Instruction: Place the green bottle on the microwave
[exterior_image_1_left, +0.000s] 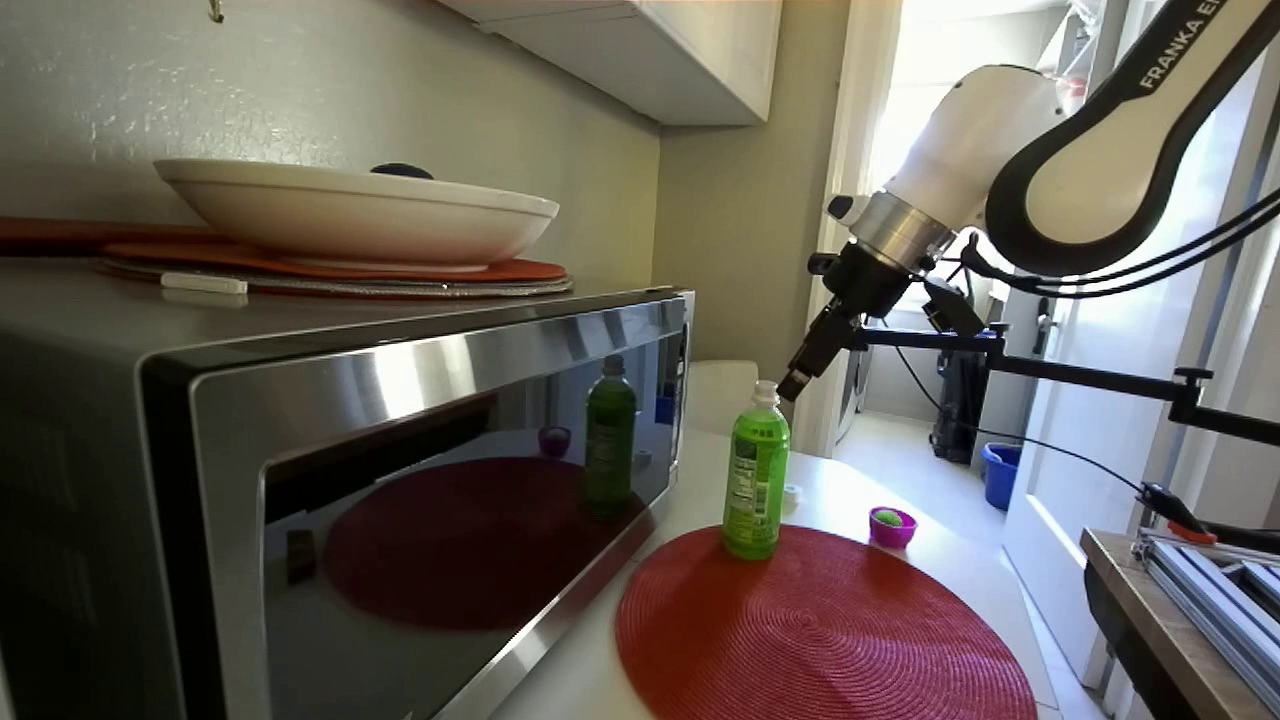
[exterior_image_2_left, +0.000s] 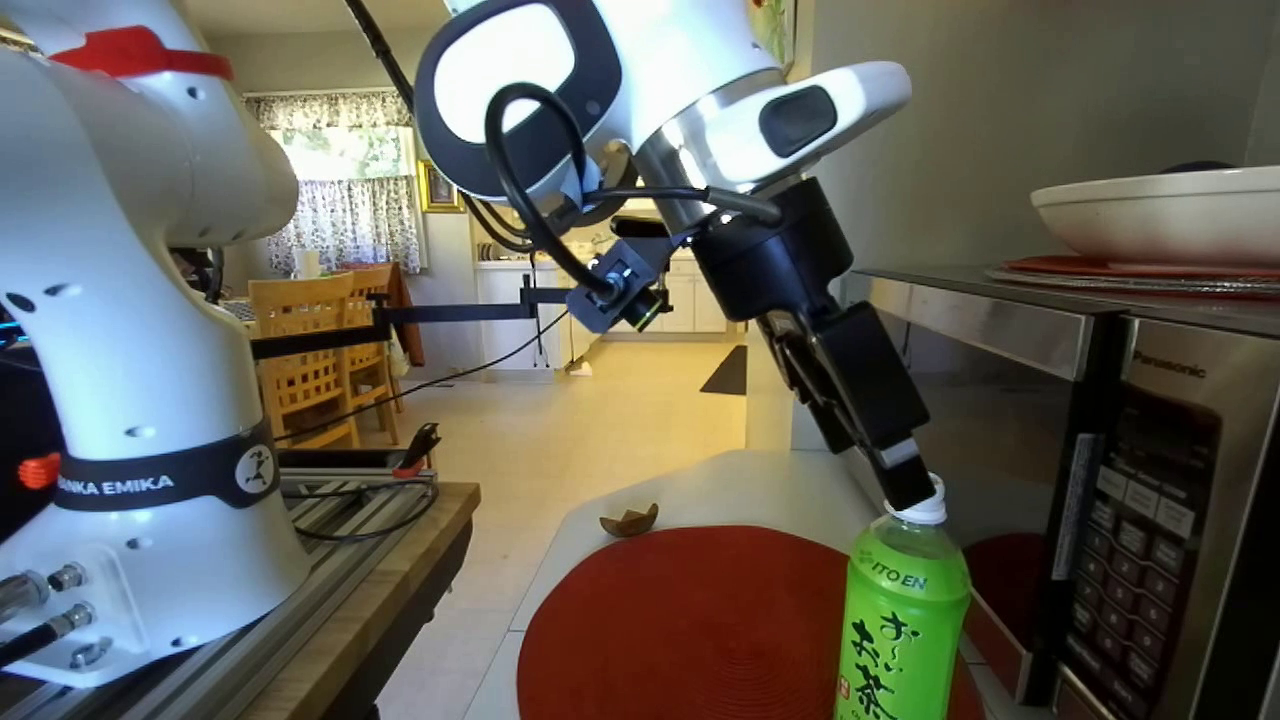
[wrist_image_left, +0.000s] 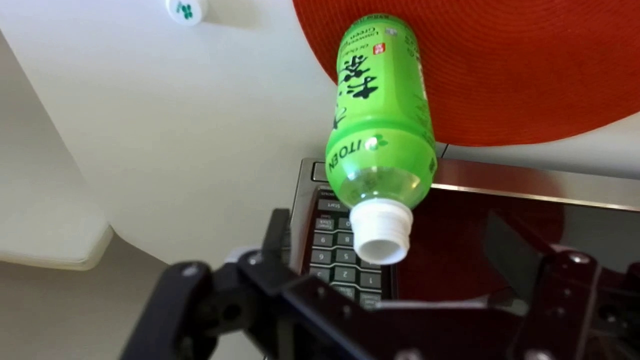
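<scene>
The green bottle (exterior_image_1_left: 756, 480) stands upright on the edge of a red round mat, beside the microwave's front. It also shows in an exterior view (exterior_image_2_left: 905, 625) and in the wrist view (wrist_image_left: 380, 100). Its white mouth is open, without a cap. The microwave (exterior_image_1_left: 430, 362) stands along the wall; its control panel shows in an exterior view (exterior_image_2_left: 1140, 560) and the wrist view (wrist_image_left: 345, 240). My gripper (wrist_image_left: 394, 242) is open and tilted down at the bottle's neck. In the wrist view the neck lies between the separated fingers. The fingertips in both exterior views (exterior_image_1_left: 793, 385) (exterior_image_2_left: 908, 480) are close to the mouth.
A wide white bowl (exterior_image_1_left: 360, 215) on red mats takes up much of the microwave's top, with a small white piece (exterior_image_1_left: 205, 284) before it. A cabinet (exterior_image_1_left: 640, 50) hangs above. The table holds the red mat (exterior_image_1_left: 820, 630), a pink cup (exterior_image_1_left: 892, 527) and a white cap (wrist_image_left: 186, 11).
</scene>
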